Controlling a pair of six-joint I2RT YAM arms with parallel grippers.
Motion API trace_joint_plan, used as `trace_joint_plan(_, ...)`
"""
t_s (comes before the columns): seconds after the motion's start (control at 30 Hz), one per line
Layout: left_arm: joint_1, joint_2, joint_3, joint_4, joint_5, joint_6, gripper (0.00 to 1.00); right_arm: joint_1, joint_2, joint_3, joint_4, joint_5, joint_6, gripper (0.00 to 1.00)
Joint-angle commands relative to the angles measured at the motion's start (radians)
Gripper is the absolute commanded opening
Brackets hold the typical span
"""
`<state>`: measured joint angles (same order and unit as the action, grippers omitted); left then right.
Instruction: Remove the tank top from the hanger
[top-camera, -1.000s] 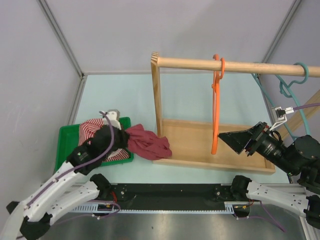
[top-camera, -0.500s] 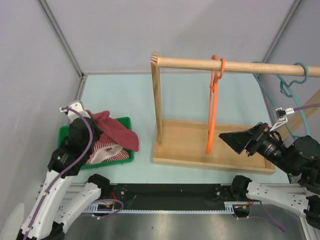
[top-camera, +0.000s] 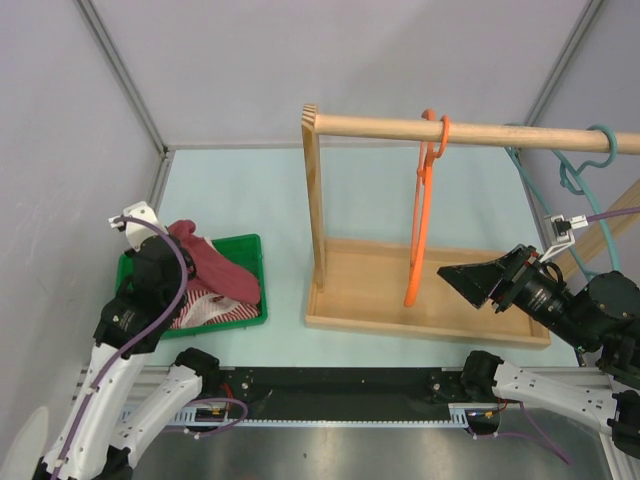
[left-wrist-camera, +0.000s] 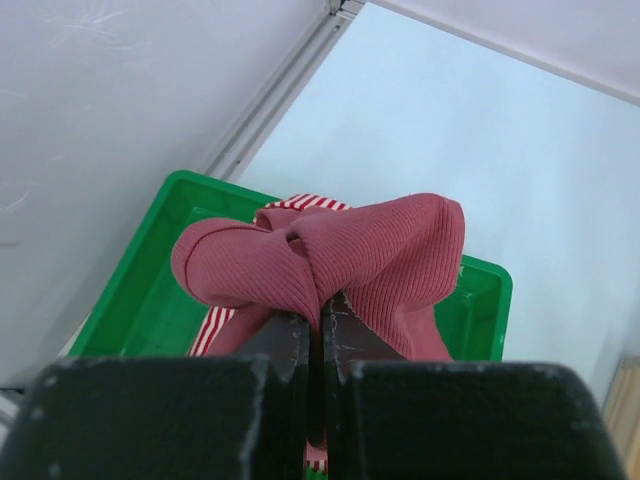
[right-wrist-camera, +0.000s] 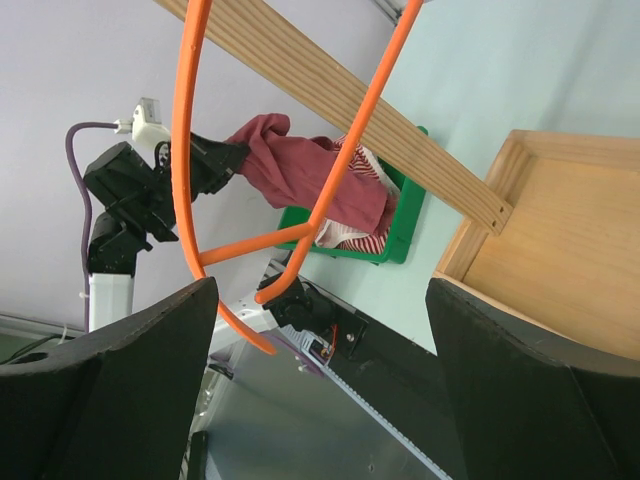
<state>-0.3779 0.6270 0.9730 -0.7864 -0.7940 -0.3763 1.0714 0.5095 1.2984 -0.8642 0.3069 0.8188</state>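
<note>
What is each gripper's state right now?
Left gripper: closed on the maroon tank top.
Right gripper: open, holding nothing.

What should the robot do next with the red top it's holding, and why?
Probably lower the left tool slightly and open it, letting the tank top drop into the green bin. The orange hanger hangs bare, so the top is off, and it dangles right over the bin, above a striped cloth.
</note>
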Motion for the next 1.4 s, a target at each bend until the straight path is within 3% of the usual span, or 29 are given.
trace_joint_plan(0.0,0.014,-0.019,0.05,0.079,-0.065,0.091,0.01,-0.002,0.003,0.013,-0.004,0.015,-0.003,0.9)
trace_joint_plan(0.23,0.014,-0.024,0.035,0.073,-0.028,0.042,0.02,-0.002,0.011,0.004,0.001,0.006,-0.003,0.9)
trace_joint_plan(0.33,0.016,-0.027,-0.023,0.05,0.033,-0.035,0.1,-0.002,0.003,-0.016,0.008,-0.006,0.009,0.9)
trace_joint_plan(0.4,0.016,-0.032,-0.058,0.039,0.085,-0.087,0.3,-0.002,0.0,-0.024,-0.001,-0.015,0.016,0.91)
trace_joint_plan(0.43,0.016,-0.044,-0.069,0.035,0.101,-0.099,0.5,-0.002,-0.005,-0.031,-0.021,-0.017,0.016,0.91)
trace_joint_plan(0.47,0.014,-0.047,-0.088,0.033,0.117,-0.107,0.59,-0.001,-0.008,-0.033,-0.032,-0.022,0.016,0.92)
trace_joint_plan(0.57,0.014,-0.073,-0.103,0.013,0.118,-0.119,0.78,-0.002,-0.038,-0.057,-0.078,-0.028,0.006,0.95)
trace_joint_plan(0.73,0.014,-0.118,-0.094,-0.011,0.142,-0.118,0.95,-0.002,-0.121,-0.142,-0.058,-0.081,0.003,1.0)
trace_joint_plan(0.83,0.016,-0.122,-0.063,-0.01,0.189,-0.092,0.98,-0.002,-0.167,-0.2,-0.006,-0.142,0.006,1.0)
trace_joint_plan(1.03,0.014,-0.082,-0.034,0.082,0.556,-0.036,0.97,-0.004,-0.193,-0.277,0.042,-0.221,0.023,1.0)
trace_joint_plan(1.2,0.014,-0.064,-0.091,0.209,0.907,-0.047,0.98,-0.005,-0.233,-0.359,0.085,-0.23,0.04,1.0)
trace_joint_plan(1.37,0.013,-0.061,-0.206,0.366,1.122,-0.136,0.99,-0.005,-0.265,-0.481,0.139,-0.178,0.06,1.0)
